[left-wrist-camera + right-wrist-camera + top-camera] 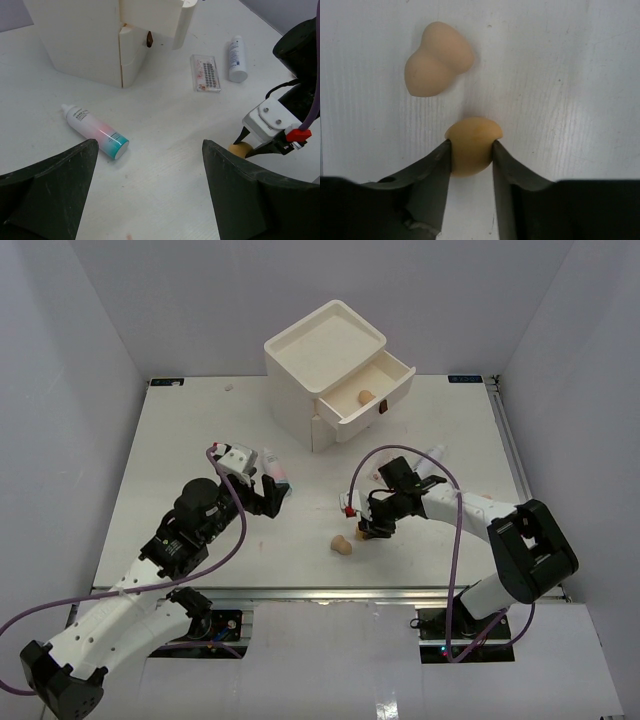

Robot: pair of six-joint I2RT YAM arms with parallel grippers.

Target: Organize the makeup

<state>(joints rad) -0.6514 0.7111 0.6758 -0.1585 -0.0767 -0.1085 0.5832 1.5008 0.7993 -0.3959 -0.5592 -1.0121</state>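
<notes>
1. Our right jaws pinch a tan egg-shaped foam sponge from both sides, low at the white desk; we cannot tell whether it touches the desk.
2. Just beyond it lies a second tan sponge, waisted in shape, near the first but apart from it.
3. Our left jaws stand wide, holding nothing, above the desk.
4. Ahead of them a pink plastic tube with a teal base lies on its side near the big white box.
5. Further right, a flat clear packet with red print and a white cylindrical bottle lie side by side.
6. The box's open drawer holds a third tan sponge.
</notes>
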